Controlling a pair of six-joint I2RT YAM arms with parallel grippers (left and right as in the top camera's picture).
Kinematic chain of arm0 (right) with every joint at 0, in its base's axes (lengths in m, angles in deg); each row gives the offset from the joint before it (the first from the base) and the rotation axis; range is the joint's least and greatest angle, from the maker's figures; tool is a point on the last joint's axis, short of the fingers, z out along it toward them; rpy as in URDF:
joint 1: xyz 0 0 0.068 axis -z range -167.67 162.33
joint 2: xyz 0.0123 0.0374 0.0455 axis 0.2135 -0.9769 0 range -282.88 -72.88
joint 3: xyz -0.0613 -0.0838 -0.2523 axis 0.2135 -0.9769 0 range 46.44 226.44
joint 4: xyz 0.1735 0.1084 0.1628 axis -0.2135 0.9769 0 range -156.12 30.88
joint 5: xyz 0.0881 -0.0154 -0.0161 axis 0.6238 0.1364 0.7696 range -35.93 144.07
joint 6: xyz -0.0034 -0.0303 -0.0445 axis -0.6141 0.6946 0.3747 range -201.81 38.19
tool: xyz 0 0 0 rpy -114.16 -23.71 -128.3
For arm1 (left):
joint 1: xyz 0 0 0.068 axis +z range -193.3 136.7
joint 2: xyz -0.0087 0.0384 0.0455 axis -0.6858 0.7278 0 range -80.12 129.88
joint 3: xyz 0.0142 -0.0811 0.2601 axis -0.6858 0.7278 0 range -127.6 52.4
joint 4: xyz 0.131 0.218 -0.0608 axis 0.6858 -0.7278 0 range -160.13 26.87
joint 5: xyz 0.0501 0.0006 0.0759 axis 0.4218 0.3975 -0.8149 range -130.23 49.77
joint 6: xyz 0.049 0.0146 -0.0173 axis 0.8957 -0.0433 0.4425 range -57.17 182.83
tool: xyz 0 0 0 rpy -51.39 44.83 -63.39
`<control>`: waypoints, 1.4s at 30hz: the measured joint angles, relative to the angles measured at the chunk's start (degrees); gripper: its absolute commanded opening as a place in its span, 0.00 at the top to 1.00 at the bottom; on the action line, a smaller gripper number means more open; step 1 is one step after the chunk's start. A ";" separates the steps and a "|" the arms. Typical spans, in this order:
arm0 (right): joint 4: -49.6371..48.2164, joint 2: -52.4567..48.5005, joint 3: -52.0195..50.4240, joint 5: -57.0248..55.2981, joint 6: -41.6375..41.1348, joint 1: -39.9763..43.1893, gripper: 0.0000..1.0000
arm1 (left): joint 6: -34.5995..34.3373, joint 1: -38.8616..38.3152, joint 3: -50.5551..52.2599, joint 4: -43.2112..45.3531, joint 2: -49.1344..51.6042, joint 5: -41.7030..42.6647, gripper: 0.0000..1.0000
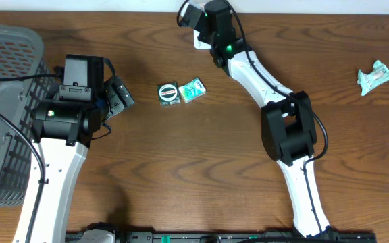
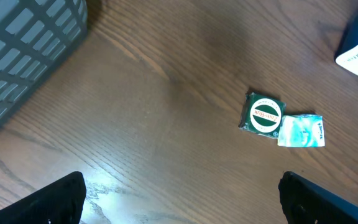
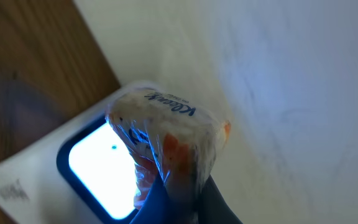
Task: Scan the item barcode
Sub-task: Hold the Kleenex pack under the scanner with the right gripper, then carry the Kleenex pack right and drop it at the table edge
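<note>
My right fingers (image 3: 219, 208) are clamping a pack (image 3: 166, 124) over the far-edge scanner (image 3: 95, 165); left fingers (image 2: 48, 202) are hanging apart between basket (image 1: 5, 81) and packets (image 1: 169, 93).

basket (image 1: 5, 101) at table's (image 1: 181, 175) left edge, left gripper (image 1: 119, 98) just right of it. left packet (image 1: 169, 93) and right packet (image 1: 192, 89) mid-table, touching. scanner (image 3: 98, 167) at far edge; tissue pack (image 3: 166, 134), in right gripper (image 3: 182, 200), before its window. loose packet (image 1: 373, 75) near right edge.

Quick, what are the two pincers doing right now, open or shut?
Left pincer: open, holding nothing.
Right pincer: shut on the Kleenex pack.
</note>
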 measured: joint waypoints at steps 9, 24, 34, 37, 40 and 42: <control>4.15 -0.02 0.00 1.16 1.49 1.60 0.99 | 0.00 0.00 0.00 0.00 0.00 0.00 0.02; 18.49 12.02 0.35 -12.09 -10.12 14.14 0.99 | 0.00 0.00 0.00 0.04 0.00 0.00 0.02; 42.45 12.15 0.09 -18.12 -36.37 36.06 0.01 | 0.00 0.00 0.00 0.02 0.00 0.00 0.02; 45.90 12.15 0.07 -15.30 -41.81 40.96 0.01 | 0.00 0.00 0.00 0.02 0.00 0.00 0.02; 47.80 12.15 0.07 -8.61 -44.63 43.98 0.01 | 0.00 0.00 0.00 0.02 0.00 0.00 0.02; 48.50 12.15 0.07 -4.50 -45.48 44.48 0.01 | 0.00 0.00 0.00 0.02 0.00 0.00 0.02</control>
